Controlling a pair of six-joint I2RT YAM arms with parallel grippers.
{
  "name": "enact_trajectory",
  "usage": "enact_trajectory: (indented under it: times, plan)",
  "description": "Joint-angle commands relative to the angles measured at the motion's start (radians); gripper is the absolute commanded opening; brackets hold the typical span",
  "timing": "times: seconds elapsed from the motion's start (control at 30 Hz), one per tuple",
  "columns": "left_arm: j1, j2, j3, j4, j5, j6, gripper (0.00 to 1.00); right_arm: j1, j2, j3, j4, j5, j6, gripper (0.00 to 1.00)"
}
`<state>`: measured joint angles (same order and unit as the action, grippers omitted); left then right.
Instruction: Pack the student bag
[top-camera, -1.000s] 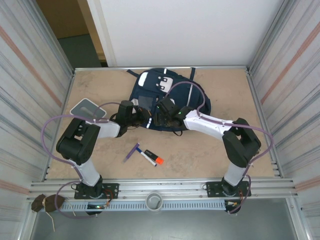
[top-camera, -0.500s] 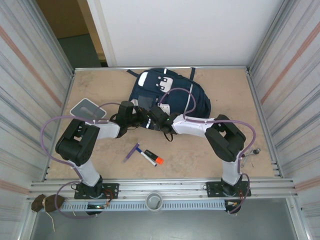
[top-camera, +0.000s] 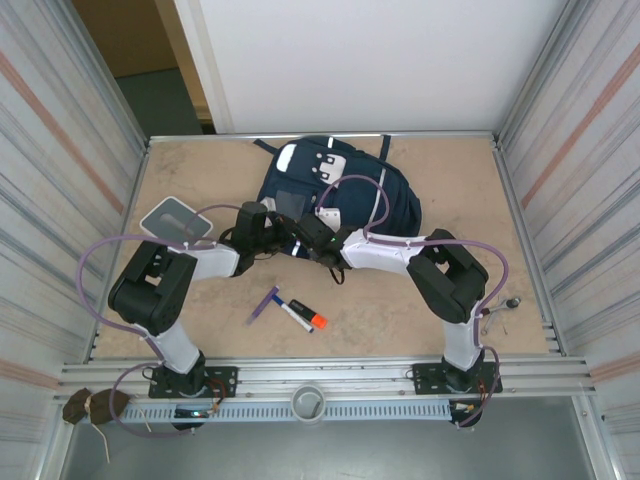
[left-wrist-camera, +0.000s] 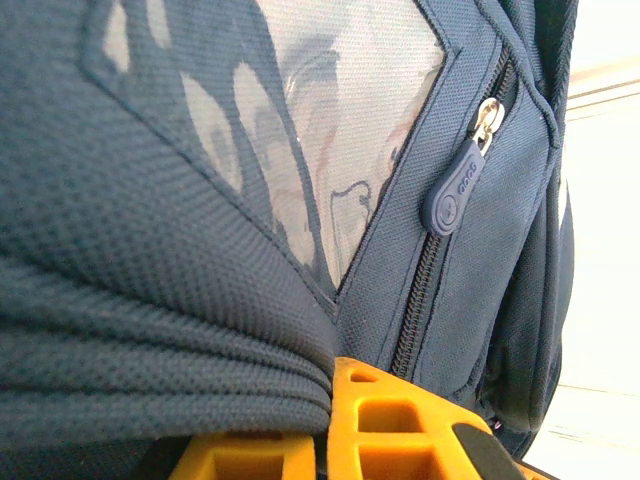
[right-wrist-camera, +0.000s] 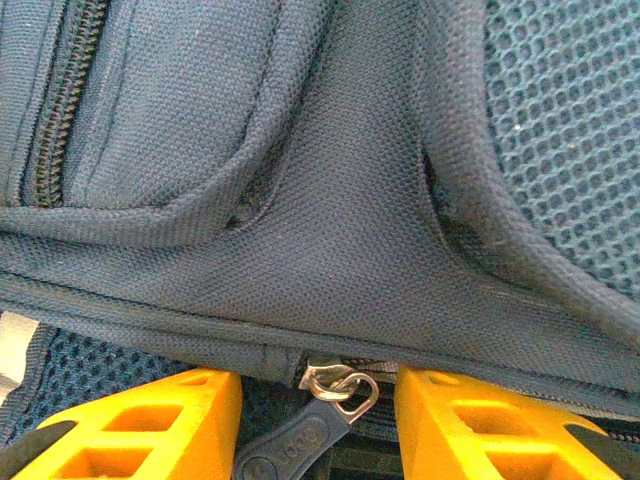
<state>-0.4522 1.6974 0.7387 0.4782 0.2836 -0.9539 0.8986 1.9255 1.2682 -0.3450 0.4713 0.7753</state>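
Note:
The student bag (top-camera: 350, 190), navy with white patches at its top, lies at the back middle of the table. My left gripper (top-camera: 272, 232) sits at its near-left edge. In the left wrist view the orange fingers (left-wrist-camera: 400, 425) are shut on a thick fold of the bag's fabric (left-wrist-camera: 150, 350), below a clear window pocket (left-wrist-camera: 330, 130) and a zipper pull (left-wrist-camera: 455, 195). My right gripper (top-camera: 303, 233) is just right of the left one, at the bag's near edge. Its fingers (right-wrist-camera: 480, 425) stand apart on either side of a dark zipper pull (right-wrist-camera: 300, 440) with a metal ring, not touching it.
A blue pen (top-camera: 264, 304) and a marker with an orange cap (top-camera: 304, 316) lie on the bare table in front of the bag. A grey flat case (top-camera: 172, 216) rests at the left. Striped walls enclose the table on both sides.
The right arm has lowered its gripper beside the left gripper, its elbow folding in. The left arm has not moved.

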Motion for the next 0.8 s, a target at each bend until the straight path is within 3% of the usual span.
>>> enact_trajectory:
  times: [0.0, 0.77]
  plan:
    - [-0.002, -0.043, -0.023, -0.058, -0.017, 0.044, 0.0, -0.005, 0.022, 0.019, -0.052, 0.045, 0.001, 0.41]
    - [0.048, -0.022, -0.008, -0.077, -0.01, 0.091, 0.0, -0.073, -0.171, -0.224, 0.132, -0.116, 0.033, 0.04]
